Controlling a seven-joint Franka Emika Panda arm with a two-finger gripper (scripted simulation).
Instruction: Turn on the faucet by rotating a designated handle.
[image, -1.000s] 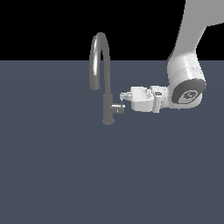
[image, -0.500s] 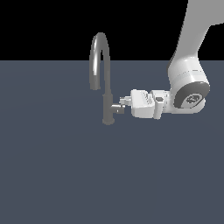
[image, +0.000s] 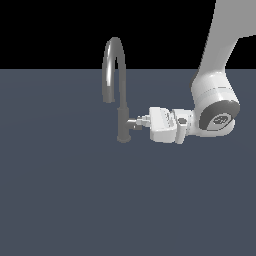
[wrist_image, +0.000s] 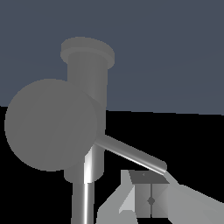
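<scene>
The faucet (image: 121, 117) is a grey gooseneck tap with a high arched spout (image: 113, 60) on a slim column. Its handle (image: 133, 123) is a short stub on the column's side toward the exterior view's right. My gripper (image: 142, 121) lies level and points at that stub, fingertips right at its end. The wrist view shows the stub's round end (wrist_image: 50, 124) close up. A thin lever (wrist_image: 133, 155) slants away from it and ends just over my fingertips (wrist_image: 151, 177). The two fingers look pressed together with nothing between them, and the lever's tip seems to touch them.
The faucet stands on a flat dark blue-grey surface (image: 75, 200) that fills the lower scene. My white arm (image: 215, 95) comes down from the exterior view's upper right. Nothing else stands nearby.
My wrist and gripper have sunk slightly while staying at the handle's end. The faucet column and spout have not moved.
</scene>
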